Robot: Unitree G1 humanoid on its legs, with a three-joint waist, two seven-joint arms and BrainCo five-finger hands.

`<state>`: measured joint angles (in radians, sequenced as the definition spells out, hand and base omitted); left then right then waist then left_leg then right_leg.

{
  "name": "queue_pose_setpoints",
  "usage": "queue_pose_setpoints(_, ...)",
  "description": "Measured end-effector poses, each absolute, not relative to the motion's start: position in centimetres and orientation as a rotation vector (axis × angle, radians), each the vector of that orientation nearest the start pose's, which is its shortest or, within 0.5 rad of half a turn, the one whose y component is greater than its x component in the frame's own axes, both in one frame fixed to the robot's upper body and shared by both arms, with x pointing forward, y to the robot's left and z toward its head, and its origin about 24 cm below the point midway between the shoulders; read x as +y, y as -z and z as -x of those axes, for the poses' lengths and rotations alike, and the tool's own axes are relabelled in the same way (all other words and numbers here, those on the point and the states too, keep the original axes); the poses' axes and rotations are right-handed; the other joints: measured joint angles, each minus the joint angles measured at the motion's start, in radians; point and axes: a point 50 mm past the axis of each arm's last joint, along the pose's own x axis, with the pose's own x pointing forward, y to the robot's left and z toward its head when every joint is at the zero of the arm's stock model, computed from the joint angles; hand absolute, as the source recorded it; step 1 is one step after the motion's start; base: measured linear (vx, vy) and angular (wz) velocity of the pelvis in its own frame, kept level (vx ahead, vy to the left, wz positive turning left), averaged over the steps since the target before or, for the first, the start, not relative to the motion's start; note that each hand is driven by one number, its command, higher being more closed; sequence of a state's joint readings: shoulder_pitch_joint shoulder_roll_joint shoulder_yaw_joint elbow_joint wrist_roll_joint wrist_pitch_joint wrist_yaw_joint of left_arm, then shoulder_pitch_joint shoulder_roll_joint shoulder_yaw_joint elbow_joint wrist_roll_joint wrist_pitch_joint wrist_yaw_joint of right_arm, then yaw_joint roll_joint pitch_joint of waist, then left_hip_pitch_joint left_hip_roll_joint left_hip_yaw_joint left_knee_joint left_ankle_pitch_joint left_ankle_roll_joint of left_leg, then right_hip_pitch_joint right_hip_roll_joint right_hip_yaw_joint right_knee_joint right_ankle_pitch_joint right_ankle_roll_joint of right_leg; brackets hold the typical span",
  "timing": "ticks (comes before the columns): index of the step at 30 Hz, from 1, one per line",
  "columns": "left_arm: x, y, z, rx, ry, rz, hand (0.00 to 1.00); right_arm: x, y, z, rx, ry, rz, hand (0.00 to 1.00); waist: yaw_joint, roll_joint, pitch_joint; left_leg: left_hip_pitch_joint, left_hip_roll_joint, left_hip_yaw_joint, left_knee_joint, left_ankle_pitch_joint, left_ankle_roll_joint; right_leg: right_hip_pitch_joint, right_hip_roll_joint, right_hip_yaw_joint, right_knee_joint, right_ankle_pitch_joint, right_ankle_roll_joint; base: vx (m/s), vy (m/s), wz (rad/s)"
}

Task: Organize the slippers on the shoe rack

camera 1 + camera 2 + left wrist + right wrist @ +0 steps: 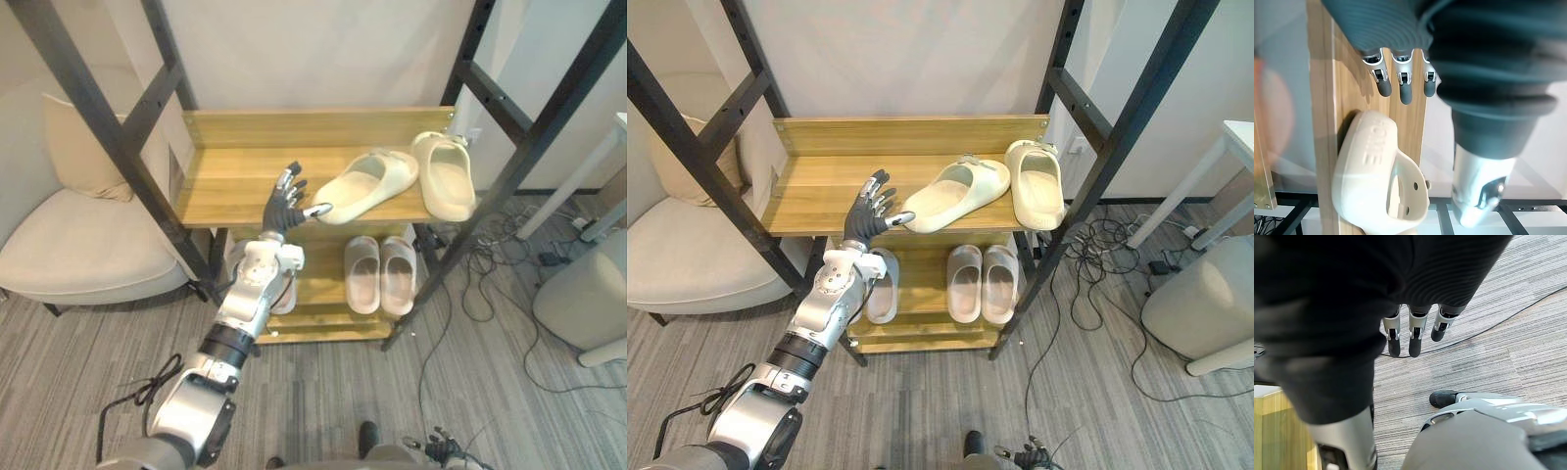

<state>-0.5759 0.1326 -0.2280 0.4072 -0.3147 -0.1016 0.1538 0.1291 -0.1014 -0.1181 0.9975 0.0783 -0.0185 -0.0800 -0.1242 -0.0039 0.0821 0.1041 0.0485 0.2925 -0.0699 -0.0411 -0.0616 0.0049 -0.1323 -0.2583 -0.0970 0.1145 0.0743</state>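
A cream slipper (367, 184) lies askew on the wooden top shelf (225, 176) of the rack, its heel toward the front edge. My left hand (282, 208) is open at that edge, fingers spread over the wood, thumb tip just at the slipper's heel. The left wrist view shows the straight fingers (1405, 90) apart from the slipper (1371, 186). Its mate (446, 174) lies straight at the shelf's right end, close beside it. My right hand (1414, 338) hangs open above the floor, holding nothing.
A pale pink pair (380, 274) sits on the lower shelf, and another slipper (882, 289) lies partly behind my left arm. Black slanted frame bars (118, 137) flank the rack. An armchair (78, 235) stands left; cables (490, 274) and a white stool (588, 294) right.
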Motion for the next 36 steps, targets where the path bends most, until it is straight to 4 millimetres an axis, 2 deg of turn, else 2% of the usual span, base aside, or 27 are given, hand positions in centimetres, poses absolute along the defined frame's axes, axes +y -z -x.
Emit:
queue_pose_setpoints(8, 8.0, -11.4, -34.4, -0.183, 0.186, 0.111, 0.00, -21.3, 15.9, -8.3, 1.093, 0.334, -0.016, 0.00, -0.001, 0.005, 0.003, 0.001, 0.000, 0.000, 0.000, 0.000, 0.000, -0.002, -0.001, 0.000, 0.000, 0.000, 0.000, -0.02, -0.012, 0.00)
queue_pose_setpoints(19, 7.0, -11.2, -34.2, -0.166, 0.221, 0.143, 0.00, -21.4, 15.9, -8.1, 1.096, 0.342, -0.020, 0.00, 0.000, 0.005, 0.003, 0.005, -0.003, -0.002, 0.000, 0.000, 0.000, 0.009, -0.005, -0.005, 0.000, 0.000, 0.001, 0.00, -0.005, 0.01)
queue_pose_setpoints(36, 3.6, -10.8, -33.2, -0.131, 0.318, 0.224, 0.00, -21.3, 15.9, -8.0, 1.099, 0.350, -0.020, 0.00, -0.008, 0.006, 0.003, 0.010, -0.003, 0.002, 0.001, -0.002, 0.000, 0.012, -0.004, 0.001, 0.000, 0.001, 0.002, 0.00, 0.000, 0.00)
